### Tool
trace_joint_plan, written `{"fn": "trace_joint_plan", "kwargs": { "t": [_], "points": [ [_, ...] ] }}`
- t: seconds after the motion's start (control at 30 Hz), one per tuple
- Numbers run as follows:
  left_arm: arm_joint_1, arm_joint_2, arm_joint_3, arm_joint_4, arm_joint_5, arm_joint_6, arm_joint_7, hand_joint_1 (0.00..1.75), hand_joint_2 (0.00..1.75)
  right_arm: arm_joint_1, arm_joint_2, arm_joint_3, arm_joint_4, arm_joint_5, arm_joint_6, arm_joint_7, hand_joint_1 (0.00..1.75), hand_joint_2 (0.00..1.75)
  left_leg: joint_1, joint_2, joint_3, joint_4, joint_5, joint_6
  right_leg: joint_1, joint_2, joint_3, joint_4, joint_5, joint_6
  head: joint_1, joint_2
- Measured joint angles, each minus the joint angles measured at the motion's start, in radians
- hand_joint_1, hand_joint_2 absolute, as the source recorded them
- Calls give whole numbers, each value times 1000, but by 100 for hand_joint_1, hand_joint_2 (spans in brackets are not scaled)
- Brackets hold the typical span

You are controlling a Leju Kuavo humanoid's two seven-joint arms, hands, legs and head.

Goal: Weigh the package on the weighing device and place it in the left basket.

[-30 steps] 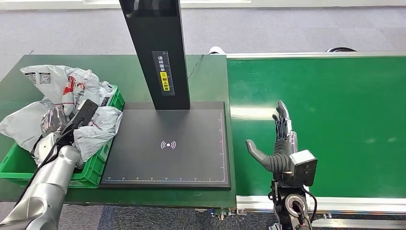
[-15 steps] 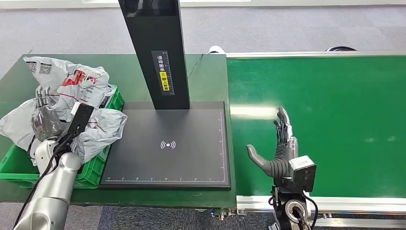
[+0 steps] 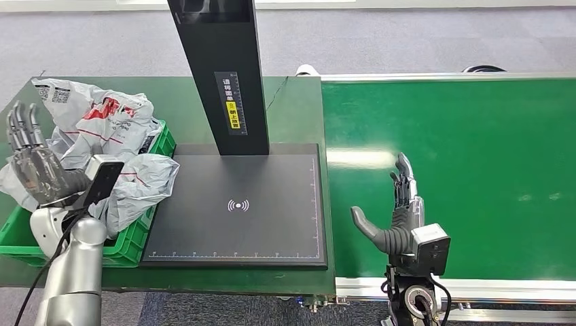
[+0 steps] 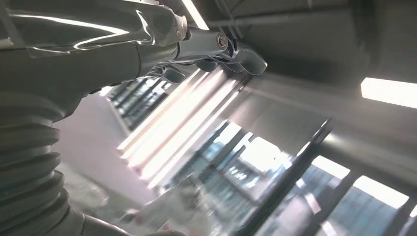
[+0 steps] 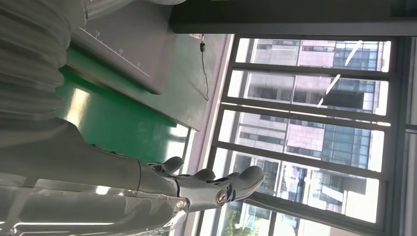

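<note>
Head view: left hand (image 3: 34,170) raised above the near end of the green basket (image 3: 129,248), fingers spread and upright, holding nothing. White poly-bag packages (image 3: 139,180) heaped in that basket, one drooping over its right rim toward the black weighing platform (image 3: 238,204), others spilling past the far rim onto the dark green table (image 3: 292,109). Platform surface bare, its left edge just beside the basket wall, black column (image 3: 221,68) rising from its far edge. Right hand (image 3: 397,210) poised over the green conveyor belt (image 3: 475,170) close to its left border, fingers straight, thumb out, nothing held; broad open belt beyond.

Left wrist view: blurred; fingers (image 4: 236,51) extended against ceiling lights, palm free.

Right wrist view: fingers (image 5: 231,184) stretched out and free, seen against windows, with belt and platform corner (image 5: 142,69) behind.
</note>
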Motion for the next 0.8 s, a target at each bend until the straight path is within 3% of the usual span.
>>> {"fn": "trace_joint_plan", "kwargs": {
  "t": [0.1, 0.17, 0.3, 0.53, 0.67, 0.8],
  "points": [
    [8, -55, 68, -65, 142, 0, -178, 0, 175, -1, 0, 3, 1, -12, 0, -4, 0, 175, 0, 0, 0, 0, 0, 0, 0, 0, 0, 0, 0, 0, 0, 0],
    [23, -82, 80, -113, 247, 0, -229, 0, 175, -1, 0, 6, 2, -20, 2, -5, 0, 175, 0, 0, 0, 0, 0, 0, 0, 0, 0, 0, 0, 0, 0, 0],
    [53, -116, 64, -204, 367, 0, -250, 0, 175, -7, 0, 9, 4, -31, 5, -5, 0, 175, 0, 0, 0, 0, 0, 0, 0, 0, 0, 0, 0, 0, 0, 0],
    [83, -141, 37, -292, 415, 0, -253, 0, 175, -15, 0, 16, 8, -35, 10, -5, 0, 175, 0, 0, 0, 0, 0, 0, 0, 0, 0, 0, 0, 0, 0, 0],
    [136, -136, -59, -396, 549, -3, -253, 0, 175, -33, -2, 22, 22, -50, 20, -4, 0, 175, 0, 0, -1, 0, 0, 0, 0, 0, -1, 0, 0, 0, 0, 0],
    [192, -97, -253, -439, 727, -87, -254, 0, 175, -54, -4, 26, 39, -84, 57, -3, 0, 175, 0, 0, -1, 0, 0, 0, 0, 0, -1, 0, 0, 0, 0, 0]
  ]
}}
